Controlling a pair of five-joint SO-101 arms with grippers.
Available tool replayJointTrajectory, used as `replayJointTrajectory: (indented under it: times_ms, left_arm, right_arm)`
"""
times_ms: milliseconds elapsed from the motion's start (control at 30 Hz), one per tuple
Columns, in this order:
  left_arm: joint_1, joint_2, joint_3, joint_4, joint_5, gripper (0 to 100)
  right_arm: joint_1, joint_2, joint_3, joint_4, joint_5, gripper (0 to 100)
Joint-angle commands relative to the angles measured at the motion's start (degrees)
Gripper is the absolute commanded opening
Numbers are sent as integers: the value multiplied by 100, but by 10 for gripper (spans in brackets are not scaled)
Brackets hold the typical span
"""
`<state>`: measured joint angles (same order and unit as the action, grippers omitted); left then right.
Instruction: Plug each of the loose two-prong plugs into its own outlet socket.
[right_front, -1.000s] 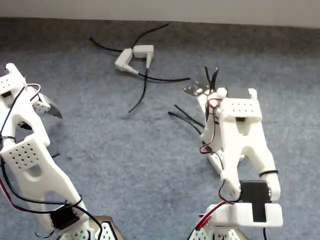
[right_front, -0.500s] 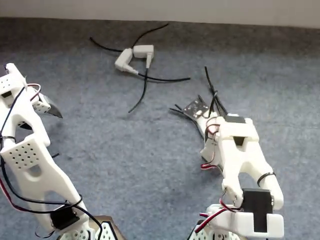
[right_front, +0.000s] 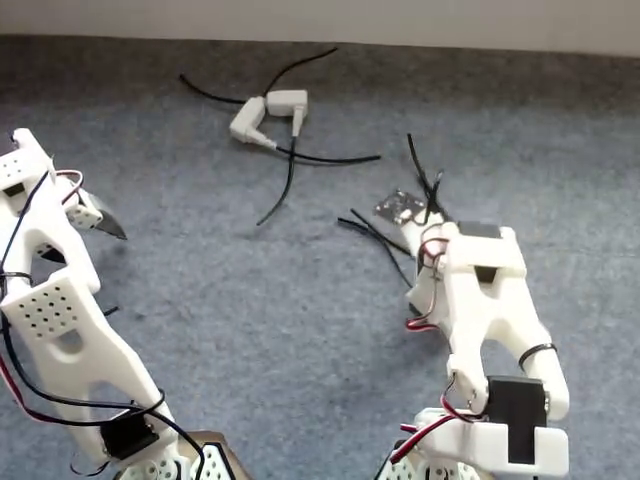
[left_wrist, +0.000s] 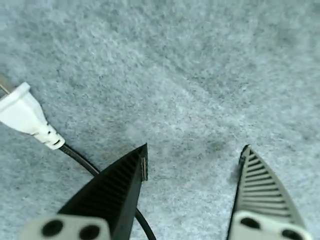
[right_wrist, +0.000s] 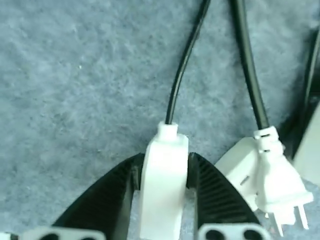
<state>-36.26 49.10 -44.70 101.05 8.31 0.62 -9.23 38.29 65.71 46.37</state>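
My right gripper (right_wrist: 165, 160) is shut on a white connector (right_wrist: 162, 185) whose black cord (right_wrist: 187, 60) runs away over the carpet. I cannot tell if it is a plug or a socket. Right beside it lies a white two-prong plug (right_wrist: 274, 182), prongs bare, against another white piece (right_wrist: 239, 165). In the high view the right arm (right_front: 485, 290) covers these, and a shiny end (right_front: 400, 208) sticks out ahead of it. My left gripper (left_wrist: 195, 150) hangs open over bare carpet, near a white plug (left_wrist: 25, 117) on a black cord. Two white connectors (right_front: 268, 113) lie together at the far middle.
Grey carpet (right_front: 250, 300) covers the table. Loose black cords (right_front: 300, 160) cross near the far pair, and more (right_front: 375, 235) fan out in front of the right arm. A pale wall edge (right_front: 400, 20) runs along the back. The left arm (right_front: 60, 300) stands at the near left.
The right arm has come down toward the carpet. The left arm has kept still.
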Motion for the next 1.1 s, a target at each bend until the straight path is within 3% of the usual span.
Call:
replayJointTrajectory:
  times_ms: [0, 133, 267, 533, 633, 767, 1067]
  left_arm:
    - [-31, -338, -13, 62, 35, 291]
    - [-31, -338, -13, 62, 35, 291]
    - [-31, -338, -13, 62, 35, 291]
    - [-48, -338, -13, 62, 35, 291]
    - [-119, -338, -13, 62, 35, 291]
    - [-259, -338, -13, 62, 35, 291]
    - [-391, -338, -13, 62, 26, 291]
  right_arm:
    - [-40, -31, -963, 646, -422, 77]
    - [-549, 13, -2053, 1534, -1776, 77]
    - [-1596, 22, -2853, 2264, -3218, 77]
    - [-3169, 593, -3495, 2114, -6549, 77]
    - [-3354, 1508, -3960, 1763, -6796, 77]
    - [-3451, 3125, -5103, 1560, -7991, 77]
    - [-3582, 5974, -9516, 2316, -9108, 77]
